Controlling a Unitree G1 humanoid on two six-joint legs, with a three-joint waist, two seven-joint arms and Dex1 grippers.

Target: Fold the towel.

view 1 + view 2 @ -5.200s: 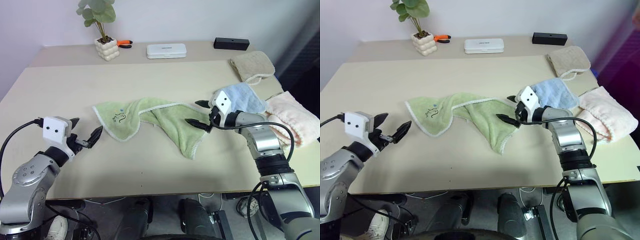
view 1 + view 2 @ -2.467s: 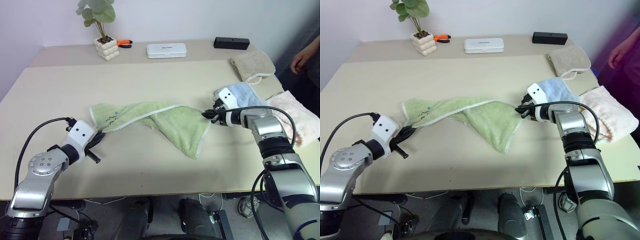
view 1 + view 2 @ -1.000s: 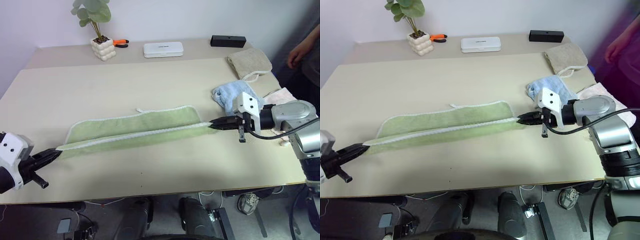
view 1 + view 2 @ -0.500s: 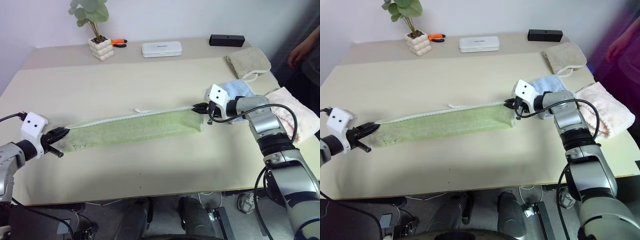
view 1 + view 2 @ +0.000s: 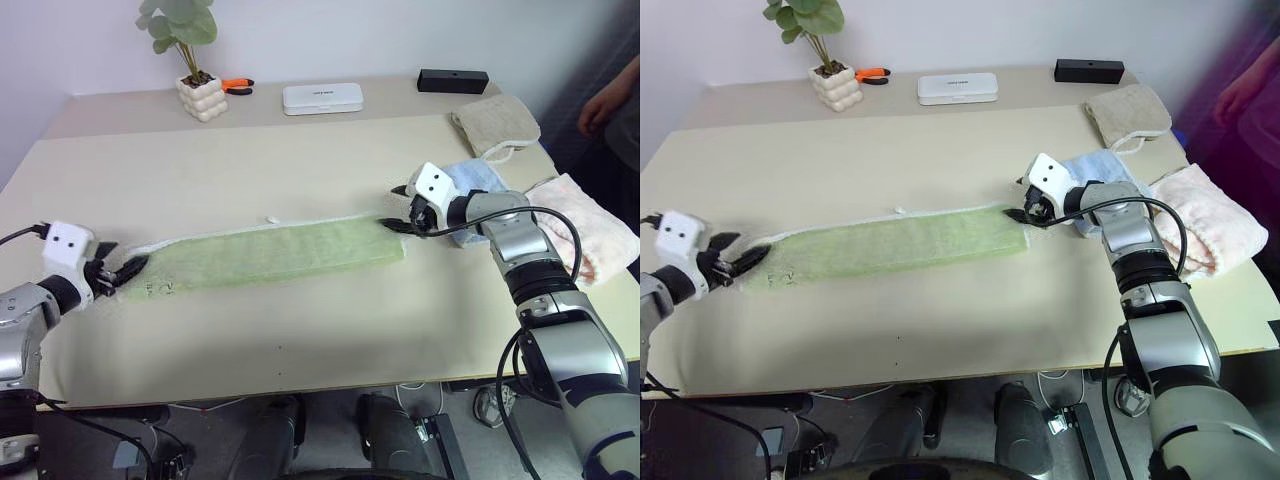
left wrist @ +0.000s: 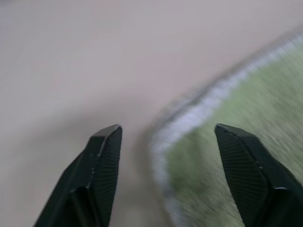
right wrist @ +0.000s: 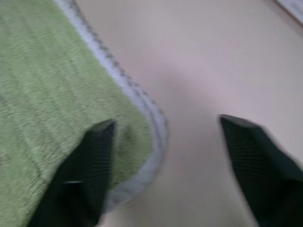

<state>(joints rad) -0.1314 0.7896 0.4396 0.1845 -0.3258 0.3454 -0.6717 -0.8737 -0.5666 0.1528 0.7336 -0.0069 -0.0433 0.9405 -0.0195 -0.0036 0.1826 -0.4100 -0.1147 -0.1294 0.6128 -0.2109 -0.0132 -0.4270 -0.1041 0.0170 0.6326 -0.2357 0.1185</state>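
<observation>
The left gripper (image 5: 122, 270) stands spread apart over the left corner of the light green towel (image 5: 270, 252), which lies as a long folded strip flat across the middle of the beige table (image 5: 300, 160), while the right gripper (image 5: 398, 208) gapes over its right corner, grasping nothing.

Light green terry towel (image 5: 270, 252), whitish stitched edging, folded into a long flat strip (lengthwise) on the table
</observation>
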